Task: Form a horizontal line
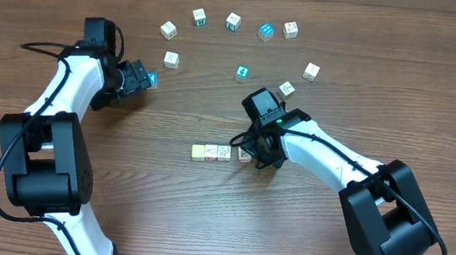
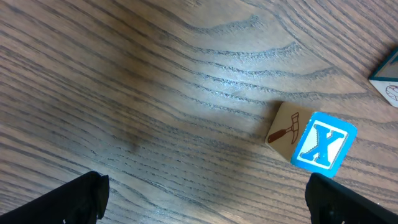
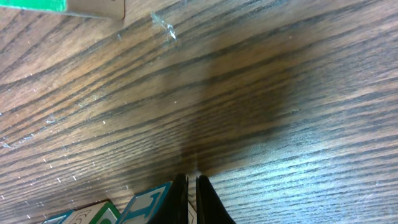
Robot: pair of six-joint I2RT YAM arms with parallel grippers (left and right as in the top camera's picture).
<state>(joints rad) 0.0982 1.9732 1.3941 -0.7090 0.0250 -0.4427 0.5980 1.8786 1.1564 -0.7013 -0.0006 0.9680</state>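
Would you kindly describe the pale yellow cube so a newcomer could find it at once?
At the middle of the wooden table, a short row of cubes runs left from the right gripper. The pale yellow cube is the row's far end, farthest from that gripper; its neighbours are whitish, it alone yellowish.

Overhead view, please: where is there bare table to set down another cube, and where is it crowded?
Bare wood lies left of the pale yellow cube, toward the left arm, and across the table below the row, out to the right arm. It is crowded at the row's right end, under the right gripper, and along the far arc of cubes.
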